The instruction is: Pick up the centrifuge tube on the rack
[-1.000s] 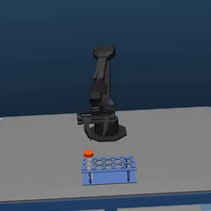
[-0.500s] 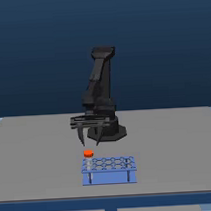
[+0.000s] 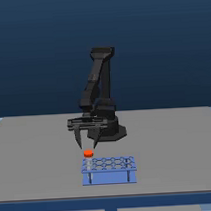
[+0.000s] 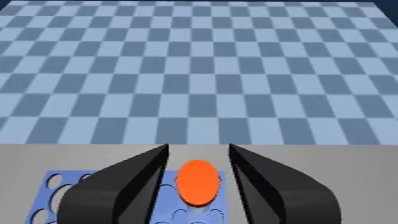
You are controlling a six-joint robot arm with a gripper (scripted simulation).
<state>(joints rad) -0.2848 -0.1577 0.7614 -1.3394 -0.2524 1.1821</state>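
The centrifuge tube (image 3: 88, 155) stood upright in a hole at the end of the blue rack (image 3: 109, 169) toward the exterior view's left, its orange-red cap showing above the top plate, on the grey table (image 3: 185, 139). The gripper (image 3: 87, 142) hung just above that cap with its dark fingers (image 4: 124, 187) spread, and in the wrist view the cap (image 4: 198, 182) lay between them, untouched.

place: simulated lab bench | cues: flat grey table (image 3: 35, 147), blue rack (image 3: 109, 176), checkered floor (image 4: 199, 70)
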